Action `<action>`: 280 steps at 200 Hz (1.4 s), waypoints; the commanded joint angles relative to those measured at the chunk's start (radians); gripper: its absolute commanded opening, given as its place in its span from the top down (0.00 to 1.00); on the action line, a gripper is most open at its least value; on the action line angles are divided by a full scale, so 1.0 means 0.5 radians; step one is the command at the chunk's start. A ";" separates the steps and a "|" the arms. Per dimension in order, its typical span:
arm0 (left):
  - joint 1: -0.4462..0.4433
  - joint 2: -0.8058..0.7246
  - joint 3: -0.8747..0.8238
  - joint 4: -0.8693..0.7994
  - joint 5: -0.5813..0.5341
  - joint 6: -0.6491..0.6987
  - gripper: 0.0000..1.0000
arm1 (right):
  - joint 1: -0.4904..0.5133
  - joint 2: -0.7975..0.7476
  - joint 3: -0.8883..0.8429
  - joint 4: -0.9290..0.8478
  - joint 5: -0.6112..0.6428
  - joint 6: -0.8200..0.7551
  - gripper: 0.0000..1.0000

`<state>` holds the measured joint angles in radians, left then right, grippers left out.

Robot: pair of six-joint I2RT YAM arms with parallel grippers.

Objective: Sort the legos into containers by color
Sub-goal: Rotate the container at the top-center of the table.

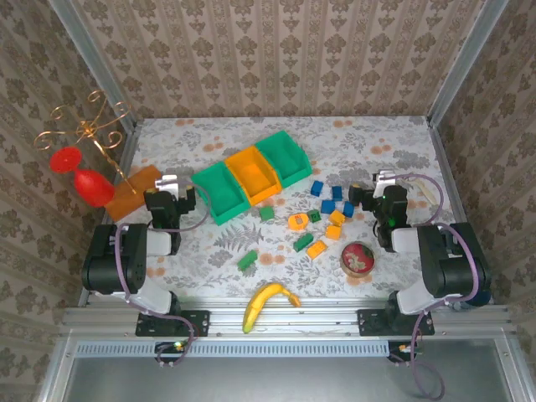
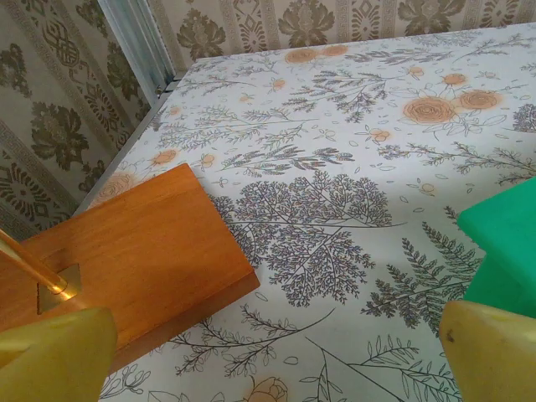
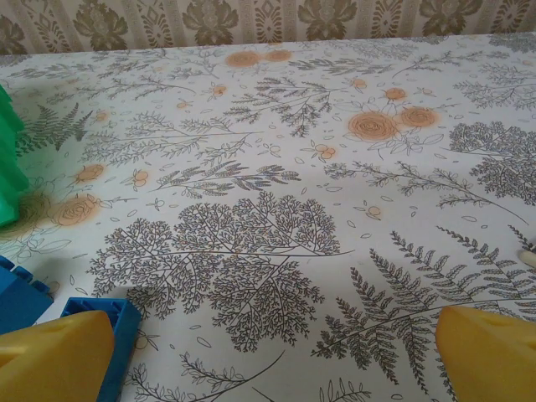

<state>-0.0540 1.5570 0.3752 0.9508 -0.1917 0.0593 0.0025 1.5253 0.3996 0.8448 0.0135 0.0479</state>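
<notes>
The legos lie scattered on the flowered cloth right of centre: blue ones [image 1: 337,192], green ones [image 1: 303,242] and orange ones [image 1: 316,248]. The containers stand in a slanted row: a green bin [image 1: 219,191], an orange bin [image 1: 253,174] and a second green bin [image 1: 283,157]. My left gripper [image 1: 174,191] hovers open just left of the near green bin [image 2: 507,251], its yellow fingers [image 2: 50,360] wide apart over the orange board's edge and the cloth. My right gripper [image 1: 377,186] is open too, just right of the legos, with two blue legos [image 3: 113,322] beside its left finger [image 3: 50,360].
A flat orange board [image 2: 126,260] carrying a gold stand lies under the left gripper's left side. A red glass [image 1: 92,186] sits at the far left. A round red-rimmed tin [image 1: 358,259] and a banana [image 1: 268,301] lie near the front edge. Patterned walls enclose the table.
</notes>
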 commanded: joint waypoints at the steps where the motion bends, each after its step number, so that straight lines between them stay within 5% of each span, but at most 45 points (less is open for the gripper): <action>1: -0.012 0.012 -0.008 0.053 -0.024 -0.006 0.00 | -0.008 0.004 0.028 -0.005 -0.024 -0.031 0.00; 280: 0.034 -0.039 -0.049 0.080 0.065 -0.036 0.00 | -0.008 -0.031 0.044 -0.063 -0.013 -0.028 0.00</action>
<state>-0.0437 1.5570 0.3740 0.9524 -0.1722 0.0593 0.0025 1.5253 0.4000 0.8402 0.0135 0.0479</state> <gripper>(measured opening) 0.998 0.999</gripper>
